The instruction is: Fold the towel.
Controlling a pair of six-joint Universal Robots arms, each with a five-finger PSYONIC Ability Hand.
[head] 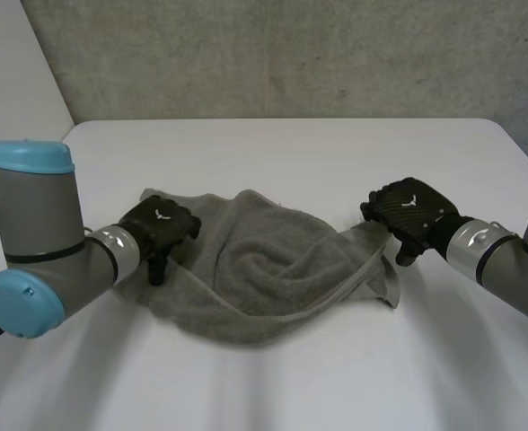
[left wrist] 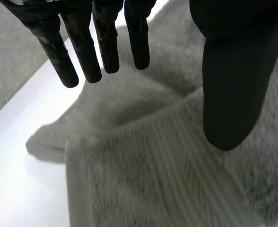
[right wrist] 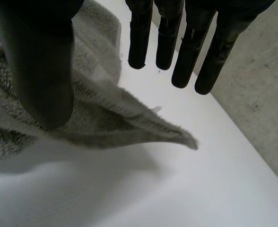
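The towel (head: pixel 273 269) lies rumpled in a heap in the middle of the white worktop (head: pixel 291 386), between my two hands. My left hand (head: pixel 161 224) is over its left end, fingers (left wrist: pixel 108 47) straight and spread away from the thumb (left wrist: pixel 233 85), pinching nothing. My right hand (head: pixel 412 211) is at the right end, its fingers (right wrist: pixel 165 42) likewise straight and apart from the thumb (right wrist: pixel 39 71), with a pointed corner (right wrist: pixel 177 135) of the towel sticking out below them.
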